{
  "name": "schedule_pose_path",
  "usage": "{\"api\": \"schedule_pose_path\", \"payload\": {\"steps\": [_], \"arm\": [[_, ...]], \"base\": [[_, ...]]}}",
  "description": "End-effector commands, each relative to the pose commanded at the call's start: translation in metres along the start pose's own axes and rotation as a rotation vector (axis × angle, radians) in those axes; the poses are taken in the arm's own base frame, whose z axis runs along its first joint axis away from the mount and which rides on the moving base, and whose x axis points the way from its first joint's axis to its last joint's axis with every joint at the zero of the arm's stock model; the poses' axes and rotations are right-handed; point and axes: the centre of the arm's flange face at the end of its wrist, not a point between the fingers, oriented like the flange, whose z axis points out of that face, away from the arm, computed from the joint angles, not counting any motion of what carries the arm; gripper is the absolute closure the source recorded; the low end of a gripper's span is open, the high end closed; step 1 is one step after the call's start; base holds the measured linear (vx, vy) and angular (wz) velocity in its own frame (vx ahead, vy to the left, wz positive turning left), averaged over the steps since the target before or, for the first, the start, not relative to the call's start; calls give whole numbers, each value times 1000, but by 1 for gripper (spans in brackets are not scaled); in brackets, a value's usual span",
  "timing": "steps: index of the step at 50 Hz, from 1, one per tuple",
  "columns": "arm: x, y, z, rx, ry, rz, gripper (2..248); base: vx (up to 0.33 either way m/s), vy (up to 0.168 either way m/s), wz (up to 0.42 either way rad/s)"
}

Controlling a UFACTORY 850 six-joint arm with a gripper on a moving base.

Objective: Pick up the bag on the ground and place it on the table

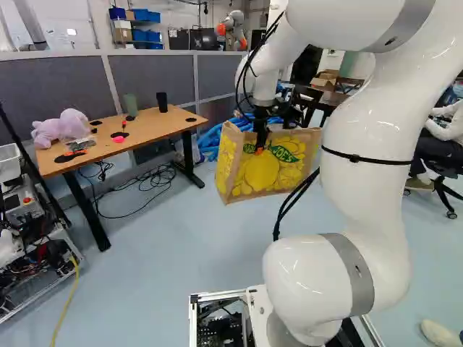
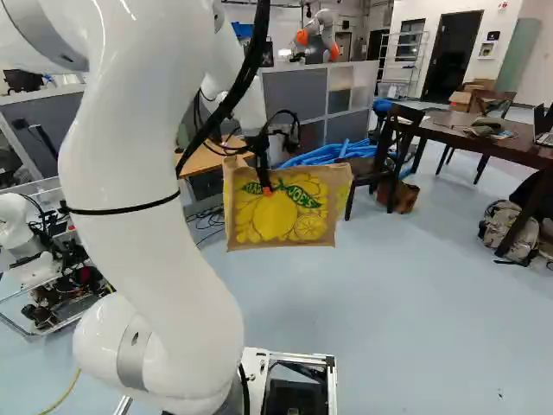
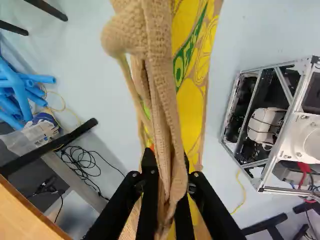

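Observation:
The gripper (image 1: 260, 137) hangs over the bag (image 1: 253, 170), a tan burlap one with yellow lemon print, shown upright and off the floor in both base views. In the wrist view the gripper (image 3: 167, 186) is shut on the bag's upper edge (image 3: 162, 95), the cloth bunched between its fingers. The bag hangs down from there, its printed side (image 3: 192, 107) facing the robot's base. The table (image 1: 155, 130), with an orange-brown top, stands left of the bag in the left base view; its corner (image 3: 25, 215) shows beside the gripper in the wrist view.
On the table are a pink plush toy (image 1: 64, 129), a green cup (image 1: 130, 105), a black cup (image 1: 162, 102) and small tools. Blue tubes (image 2: 333, 153) lie behind the bag. A dark chair (image 2: 389, 156) and a dark table (image 2: 492, 138) stand right. Another robot (image 1: 231, 27) is far back.

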Motion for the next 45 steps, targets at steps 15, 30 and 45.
{"api": "schedule_pose_path", "payload": {"steps": [15,30,45], "arm": [[2,-5,-22,-8,10,-4,215],[5,-10,-45,-14,21,-8,215],[8,-12,-68,-37,38,-15,215]], "base": [[0,0,0],[0,0,0],[0,0,0]]}}
